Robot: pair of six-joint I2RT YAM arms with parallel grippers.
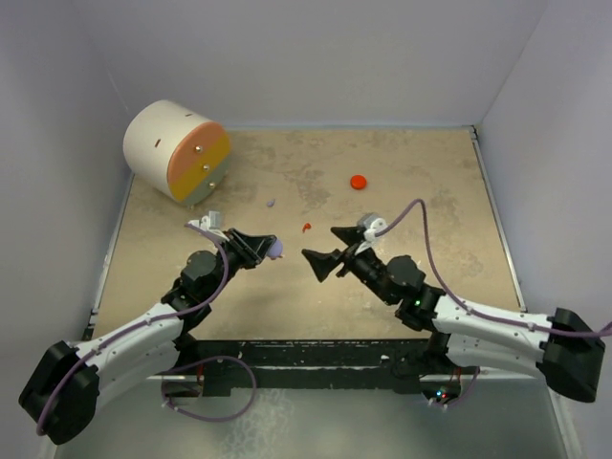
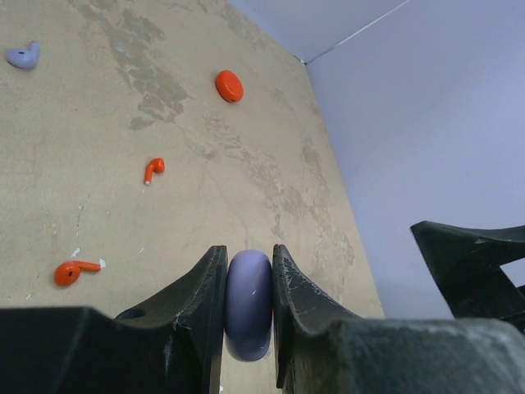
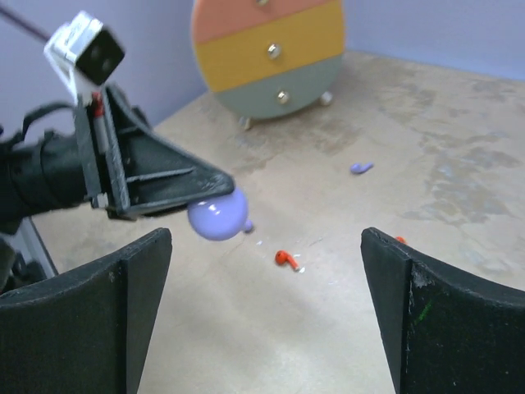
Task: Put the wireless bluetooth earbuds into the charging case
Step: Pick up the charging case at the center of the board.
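Observation:
My left gripper (image 1: 268,249) is shut on a round lavender charging case (image 1: 278,250), held edge-on between its fingers (image 2: 248,304) above the table. My right gripper (image 1: 323,247) is open and empty, facing the left one close by. Between its fingers the right wrist view shows the held case (image 3: 217,215) and a red earbud (image 3: 285,259) on the table. The left wrist view shows two red earbuds (image 2: 153,169) (image 2: 74,271) and one lavender earbud (image 2: 23,56) lying loose. A red earbud (image 1: 306,227) and a lavender earbud (image 1: 272,203) show from above. The second lavender earbud is not clearly visible.
A round red case (image 1: 358,181) lies at the back middle of the table, also seen in the left wrist view (image 2: 229,85). A round drawer unit (image 1: 177,150) with pink, yellow and green drawers stands at the back left. Walls enclose the table on three sides.

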